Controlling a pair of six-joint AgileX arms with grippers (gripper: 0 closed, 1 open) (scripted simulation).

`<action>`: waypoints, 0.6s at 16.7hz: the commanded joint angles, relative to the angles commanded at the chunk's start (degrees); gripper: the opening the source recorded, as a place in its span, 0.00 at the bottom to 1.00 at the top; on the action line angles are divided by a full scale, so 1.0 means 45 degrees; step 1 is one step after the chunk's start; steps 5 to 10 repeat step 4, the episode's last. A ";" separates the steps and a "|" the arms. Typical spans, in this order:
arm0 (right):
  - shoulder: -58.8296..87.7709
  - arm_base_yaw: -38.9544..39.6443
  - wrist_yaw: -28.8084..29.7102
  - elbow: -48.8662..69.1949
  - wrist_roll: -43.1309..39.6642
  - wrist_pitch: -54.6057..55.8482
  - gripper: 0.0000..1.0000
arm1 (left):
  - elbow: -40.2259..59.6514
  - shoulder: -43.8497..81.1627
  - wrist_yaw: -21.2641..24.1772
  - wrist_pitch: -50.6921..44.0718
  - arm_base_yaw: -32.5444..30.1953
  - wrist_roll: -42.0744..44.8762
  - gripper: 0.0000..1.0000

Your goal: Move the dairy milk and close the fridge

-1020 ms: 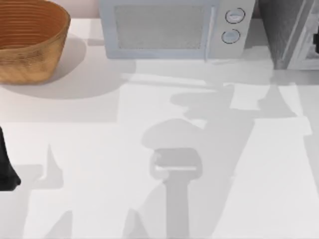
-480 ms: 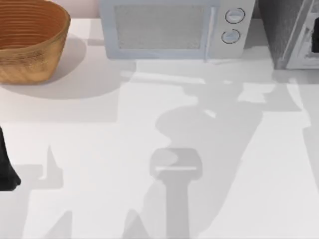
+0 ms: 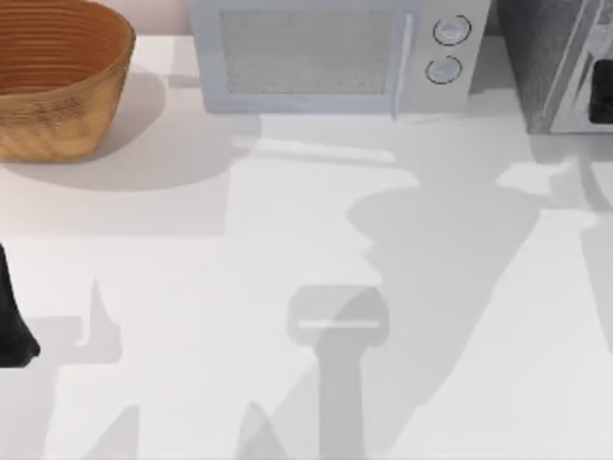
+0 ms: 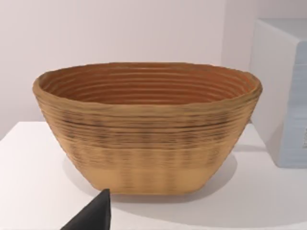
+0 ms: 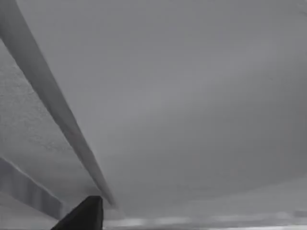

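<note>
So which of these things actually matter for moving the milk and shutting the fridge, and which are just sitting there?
Part of the job:
- fridge, at the table's far right
- right gripper, close against the fridge

Just lying about:
- basket
- microwave
- left arm, parked at the left edge

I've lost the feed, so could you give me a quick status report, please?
Left gripper parked facing basket. Right gripper at fridge door. Nothing blocking.
</note>
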 joint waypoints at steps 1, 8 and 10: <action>0.0161 0.0001 0.0002 0.0233 0.0003 -0.0054 1.00 | 0.0000 0.0000 0.0000 0.0000 0.0000 0.0000 1.00; 0.0286 0.0007 -0.0001 0.0424 0.0009 -0.0105 1.00 | 0.0000 0.0000 0.0000 0.0000 0.0000 0.0000 1.00; 0.0286 0.0007 -0.0001 0.0424 0.0009 -0.0105 1.00 | 0.0000 0.0000 0.0000 0.0000 0.0000 0.0000 1.00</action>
